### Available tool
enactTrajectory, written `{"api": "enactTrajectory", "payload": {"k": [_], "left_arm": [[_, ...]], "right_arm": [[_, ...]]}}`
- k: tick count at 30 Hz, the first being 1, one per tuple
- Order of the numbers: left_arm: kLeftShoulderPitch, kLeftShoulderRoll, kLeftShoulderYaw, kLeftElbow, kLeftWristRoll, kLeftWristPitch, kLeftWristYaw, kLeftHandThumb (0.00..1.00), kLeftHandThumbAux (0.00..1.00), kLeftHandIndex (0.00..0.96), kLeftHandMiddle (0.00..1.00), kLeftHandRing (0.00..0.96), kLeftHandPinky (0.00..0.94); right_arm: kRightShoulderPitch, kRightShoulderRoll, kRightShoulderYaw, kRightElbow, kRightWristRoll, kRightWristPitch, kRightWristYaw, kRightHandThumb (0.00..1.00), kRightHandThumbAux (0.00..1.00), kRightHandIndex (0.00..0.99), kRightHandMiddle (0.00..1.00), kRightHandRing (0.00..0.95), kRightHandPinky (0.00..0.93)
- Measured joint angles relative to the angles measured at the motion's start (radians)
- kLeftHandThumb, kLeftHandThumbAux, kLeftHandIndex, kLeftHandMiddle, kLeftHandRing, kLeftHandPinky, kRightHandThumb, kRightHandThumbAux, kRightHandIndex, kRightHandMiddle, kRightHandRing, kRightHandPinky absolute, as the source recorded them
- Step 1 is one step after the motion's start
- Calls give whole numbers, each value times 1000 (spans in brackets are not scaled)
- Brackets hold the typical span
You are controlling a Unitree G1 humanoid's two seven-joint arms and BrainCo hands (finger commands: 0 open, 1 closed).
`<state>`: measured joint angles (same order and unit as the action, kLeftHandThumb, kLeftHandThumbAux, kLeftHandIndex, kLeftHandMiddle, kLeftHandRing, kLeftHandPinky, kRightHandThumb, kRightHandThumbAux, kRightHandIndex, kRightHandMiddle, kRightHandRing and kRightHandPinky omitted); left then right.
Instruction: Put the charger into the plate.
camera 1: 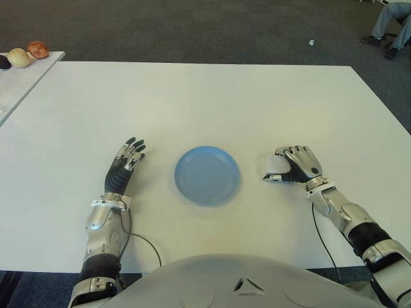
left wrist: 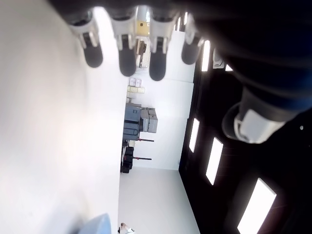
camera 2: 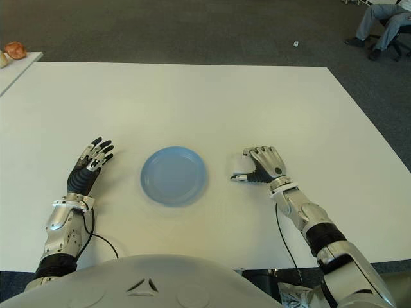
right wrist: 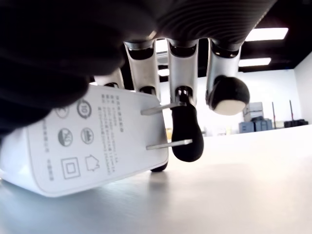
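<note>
A blue plate [camera 1: 207, 174] lies on the white table [camera 1: 212, 102], near the front and at the middle. Just right of it, a white charger [camera 1: 273, 167] with two metal prongs [right wrist: 163, 124] sits low on the tabletop. My right hand [camera 1: 292, 163] is curled over it, shut on the charger [right wrist: 87, 141], with fingers [right wrist: 185, 136] wrapped past the prong end. A small gap separates the charger from the plate's right rim. My left hand [camera 1: 126, 160] shows left of the plate, fingers straight and spread, holding nothing.
A second white table [camera 1: 19, 80] at the far left carries round onion-like items [camera 1: 29, 54]. A seated person's legs [camera 1: 388, 25] show at the far right on the dark carpet. A small white object [camera 1: 311, 42] lies on the floor.
</note>
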<state>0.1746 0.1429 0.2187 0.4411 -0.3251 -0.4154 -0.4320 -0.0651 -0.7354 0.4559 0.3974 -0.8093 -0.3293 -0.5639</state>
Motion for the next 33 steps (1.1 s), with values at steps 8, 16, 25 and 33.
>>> {"api": "enactTrajectory", "payload": {"k": [8,16,25,33], "left_arm": [[-2,0,0,8,0,-7,0,0,499,88,144,118,91],[-17,-1,-1,34,2,-20,-3,0,487,83,147,118,77],[-25,-1,-3,42,15,-24,-3,0,483,88,150,118,80],[-29,-5,-3,44,14,-24,-3,0,494,89,149,123,107]], "right_arm": [[75,42,-105,-332,59,80,140,998,644,891,926,910,891],[51,172,-193,-660,86,255,347,1000,630,872,907,895,873],[-9,314,-176,-820,22,391,525,1000,621,858,891,883,862],[-42,433,-80,-811,-80,447,603,1000,617,846,883,870,854]]}}
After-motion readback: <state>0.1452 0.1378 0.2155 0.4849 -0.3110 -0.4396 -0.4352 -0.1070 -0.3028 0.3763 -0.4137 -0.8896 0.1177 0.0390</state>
